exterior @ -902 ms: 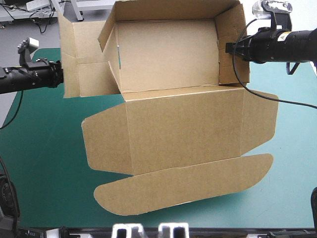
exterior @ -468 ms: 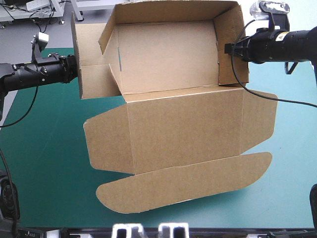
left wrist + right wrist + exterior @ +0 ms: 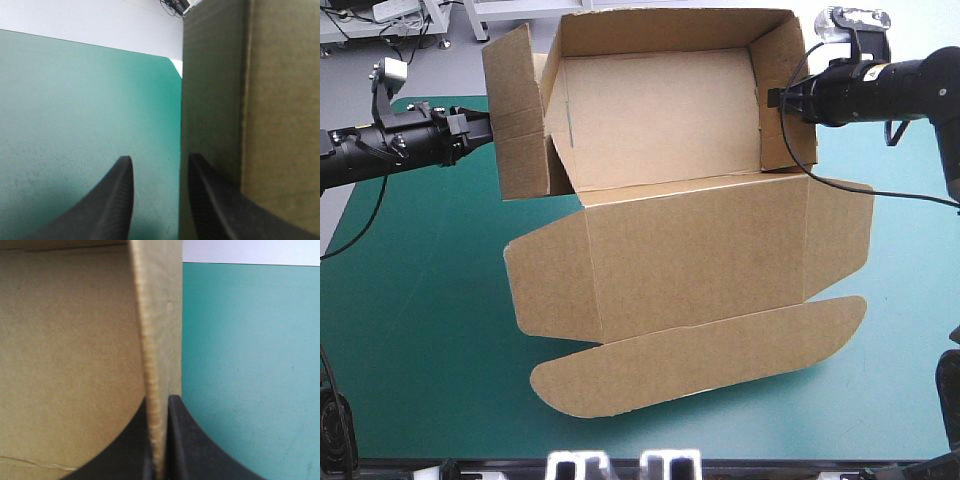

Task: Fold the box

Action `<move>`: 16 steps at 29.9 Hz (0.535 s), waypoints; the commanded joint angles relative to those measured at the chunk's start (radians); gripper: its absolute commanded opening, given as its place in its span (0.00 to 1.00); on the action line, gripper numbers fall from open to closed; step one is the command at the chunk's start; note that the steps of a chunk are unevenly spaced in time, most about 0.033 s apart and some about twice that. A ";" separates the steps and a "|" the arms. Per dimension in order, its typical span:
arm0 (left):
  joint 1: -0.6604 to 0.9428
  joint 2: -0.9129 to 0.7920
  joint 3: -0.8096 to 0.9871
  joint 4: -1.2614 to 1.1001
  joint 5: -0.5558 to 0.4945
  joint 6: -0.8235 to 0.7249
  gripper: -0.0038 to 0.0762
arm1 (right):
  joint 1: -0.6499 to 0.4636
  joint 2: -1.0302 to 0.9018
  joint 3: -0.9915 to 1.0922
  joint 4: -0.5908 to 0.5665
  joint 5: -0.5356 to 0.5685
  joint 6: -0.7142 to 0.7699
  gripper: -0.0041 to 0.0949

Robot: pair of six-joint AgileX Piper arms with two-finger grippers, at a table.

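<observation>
The box (image 3: 690, 260) is held up above the teal-green cover (image 3: 410, 300), toward the far edge and roughly midway between the two arms, and we're seeing it half built. The far part is standing up as an open tray (image 3: 660, 115) with its back and right walls raised. The lid (image 3: 695, 255) is lying flat toward the near edge, with a side flap spreading out at each end and the long rounded tuck flap (image 3: 700, 365) lying nearest to us.

The left side panel (image 3: 520, 120) is raised too, but it's splaying outward and not lining up with the back wall's corner (so that end is gaping a bit). The left gripper (image 3: 485, 130) is reaching in from the left and meeting the panel's outer face. Its fingers (image 3: 107, 205) are standing apart with only cover showing in the gap. The board is lying right beside one finger, and we can't tell for sure whether they're touching.

The right gripper (image 3: 775, 98) is pinching the right wall (image 3: 788, 120), with its fingers (image 3: 130, 460) squeezing together on the wall's edge and the board sandwiched between them. The tray's inside is showing on one side of it and bare cover on the other
</observation>
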 commanded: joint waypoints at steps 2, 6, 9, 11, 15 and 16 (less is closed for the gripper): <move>-0.046 -0.044 -0.026 -0.083 0.061 -0.014 0.37 | 0.043 -0.014 -0.029 0.039 -0.109 0.006 0.03; -0.081 -0.044 -0.028 -0.088 0.059 -0.014 0.37 | 0.061 0.008 -0.029 0.028 -0.124 0.006 0.03; -0.094 -0.044 -0.028 -0.095 0.059 -0.014 0.37 | 0.061 0.016 -0.029 0.022 -0.124 0.008 0.03; -0.104 -0.044 -0.028 -0.107 0.061 -0.014 0.37 | 0.061 0.021 -0.029 0.022 -0.124 0.008 0.03; -0.115 -0.044 -0.028 -0.118 0.061 -0.014 0.37 | 0.061 0.031 -0.029 0.022 -0.124 0.010 0.03; -0.115 -0.044 -0.028 -0.118 0.061 -0.014 0.37 | 0.061 0.036 -0.029 0.022 -0.124 0.010 0.03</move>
